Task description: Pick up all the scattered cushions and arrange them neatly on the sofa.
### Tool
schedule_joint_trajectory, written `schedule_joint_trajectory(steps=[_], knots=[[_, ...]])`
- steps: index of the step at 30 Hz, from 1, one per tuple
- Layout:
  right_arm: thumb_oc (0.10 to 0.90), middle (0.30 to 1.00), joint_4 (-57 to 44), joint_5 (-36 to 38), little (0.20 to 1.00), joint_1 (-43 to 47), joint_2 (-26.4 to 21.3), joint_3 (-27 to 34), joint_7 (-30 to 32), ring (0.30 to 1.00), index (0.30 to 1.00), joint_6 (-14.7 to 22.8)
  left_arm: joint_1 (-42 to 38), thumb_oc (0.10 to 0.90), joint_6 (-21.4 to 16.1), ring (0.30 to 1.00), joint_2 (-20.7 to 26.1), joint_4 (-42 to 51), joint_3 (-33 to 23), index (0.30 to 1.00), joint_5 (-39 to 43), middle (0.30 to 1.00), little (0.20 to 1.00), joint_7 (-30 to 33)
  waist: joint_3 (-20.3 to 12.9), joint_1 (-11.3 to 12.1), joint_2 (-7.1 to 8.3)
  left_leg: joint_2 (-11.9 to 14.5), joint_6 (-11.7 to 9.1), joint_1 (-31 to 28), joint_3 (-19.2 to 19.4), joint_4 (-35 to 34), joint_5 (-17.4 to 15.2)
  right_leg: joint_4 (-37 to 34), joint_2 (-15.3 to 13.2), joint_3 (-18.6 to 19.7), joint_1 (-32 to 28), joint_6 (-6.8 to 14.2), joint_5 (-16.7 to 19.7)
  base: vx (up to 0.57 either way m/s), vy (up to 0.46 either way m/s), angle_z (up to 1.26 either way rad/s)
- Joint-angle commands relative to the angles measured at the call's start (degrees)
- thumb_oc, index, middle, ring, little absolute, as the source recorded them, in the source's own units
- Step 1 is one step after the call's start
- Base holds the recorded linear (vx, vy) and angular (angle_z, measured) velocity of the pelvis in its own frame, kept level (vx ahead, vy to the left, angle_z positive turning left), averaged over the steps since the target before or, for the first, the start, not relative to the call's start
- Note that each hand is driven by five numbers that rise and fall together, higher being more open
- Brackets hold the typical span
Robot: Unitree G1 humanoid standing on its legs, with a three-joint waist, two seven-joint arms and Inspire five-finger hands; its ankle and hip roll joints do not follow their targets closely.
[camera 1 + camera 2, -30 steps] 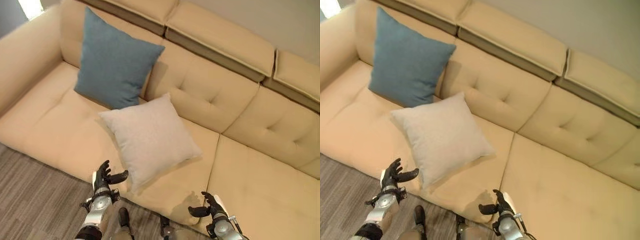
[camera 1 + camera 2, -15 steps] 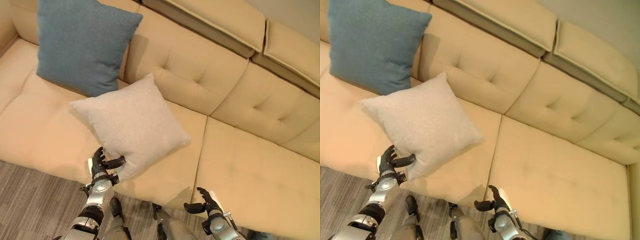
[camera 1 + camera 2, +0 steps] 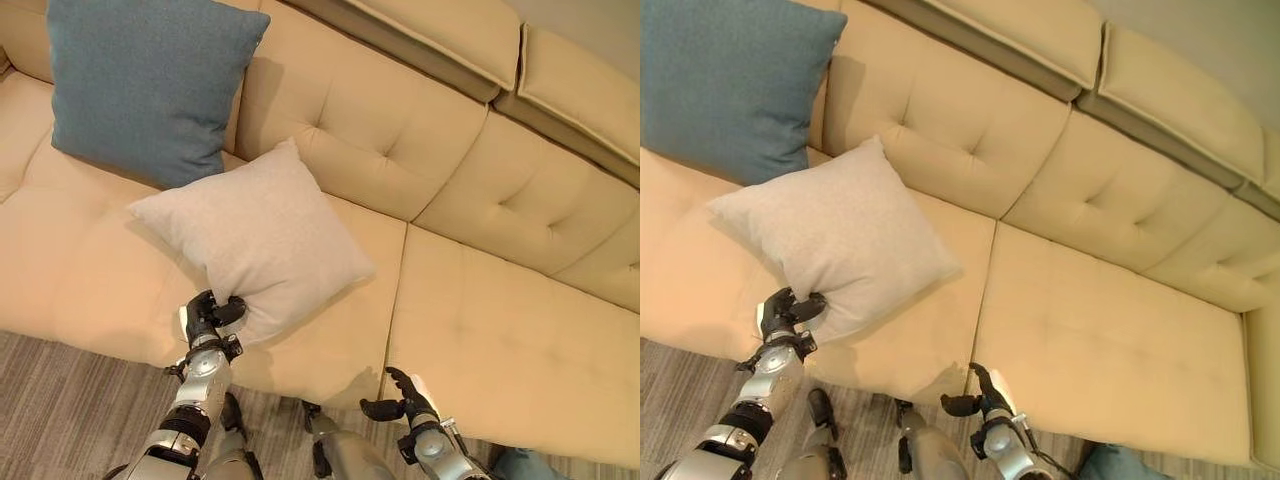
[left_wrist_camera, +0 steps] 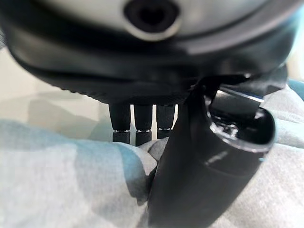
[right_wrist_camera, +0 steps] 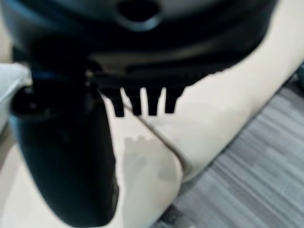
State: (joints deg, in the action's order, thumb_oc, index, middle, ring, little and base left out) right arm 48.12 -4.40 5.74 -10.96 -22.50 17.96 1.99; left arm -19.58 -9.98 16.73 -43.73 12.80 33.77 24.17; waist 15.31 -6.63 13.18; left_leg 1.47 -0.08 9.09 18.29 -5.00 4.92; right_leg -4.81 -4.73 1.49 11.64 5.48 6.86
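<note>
A light grey cushion [image 3: 255, 237] lies flat on the left seat of the beige sofa [image 3: 480, 330]. My left hand [image 3: 208, 316] is shut on the cushion's near corner, with the thumb [image 4: 199, 161] pressed on the cloth and the fingers [image 4: 137, 126] curled behind it. A blue cushion [image 3: 150, 85] leans upright against the sofa's backrest at the far left. Past the sofa's front edge my right hand [image 3: 400, 398] hovers open, holding nothing.
The sofa's right seat is bare. Grey striped carpet [image 3: 70, 410] runs along the sofa's front edge. The sofa's backrest cushions [image 3: 440, 40] run across the back.
My left hand reached forward and closed on the grey cushion's near corner. The camera shifted to the right. The right hand stays open by the sofa's front edge.
</note>
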Motion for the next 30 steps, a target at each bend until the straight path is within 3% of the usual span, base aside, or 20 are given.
schedule_joint_trajectory(steps=[1,8,18,30], knots=[[0.8,0.9,-3.4,-0.5,0.9,0.5,-5.0,2.2,3.0,0.9,0.9,1.2,-2.4,0.4,-4.6,0.3,-4.4,7.7,1.6,0.3,-1.6,0.3,0.3,-4.3,-3.0,-0.3,-2.39,0.2,-0.6,1.5,-7.3,0.0,-4.7,2.6,0.0,-2.2,4.0,2.8,-0.5,0.0,0.0,0.0],[0.8,0.9,-14.2,-0.3,0.9,-0.5,-10.7,9.1,3.1,0.9,0.9,3.0,4.5,0.4,-2.7,0.3,-1.0,11.7,1.8,0.3,-6.5,0.3,0.3,-9.2,-3.0,0.4,-5.23,-0.3,-0.4,0.5,-7.5,0.0,-4.7,2.6,-0.5,-2.6,2.3,2.8,-0.9,0.0,0.0,0.0],[0.8,0.9,-25.0,0.0,0.9,2.7,-17.3,12.5,2.0,0.9,0.9,4.4,10.9,0.4,-1.9,0.3,2.6,13.8,0.9,0.3,-9.8,0.3,0.3,-13.9,-2.7,1.9,-7.08,-0.4,-0.5,0.1,-8.6,0.0,-4.5,2.7,-0.9,-3.7,1.5,2.4,-1.4,-0.01,0.001,0.06],[0.8,0.9,-22.4,6.2,0.9,13.3,-15.6,7.9,-1.0,0.9,0.9,4.8,17.4,0.4,-1.8,0.3,5.8,15.3,-2.0,0.3,-5.8,0.3,0.3,-18.4,-1.6,5.4,-8.23,-0.9,-0.5,2.0,-9.9,0.0,-3.2,2.9,-1.4,-5.0,2.5,1.9,-1.2,-0.02,0.001,0.07]])
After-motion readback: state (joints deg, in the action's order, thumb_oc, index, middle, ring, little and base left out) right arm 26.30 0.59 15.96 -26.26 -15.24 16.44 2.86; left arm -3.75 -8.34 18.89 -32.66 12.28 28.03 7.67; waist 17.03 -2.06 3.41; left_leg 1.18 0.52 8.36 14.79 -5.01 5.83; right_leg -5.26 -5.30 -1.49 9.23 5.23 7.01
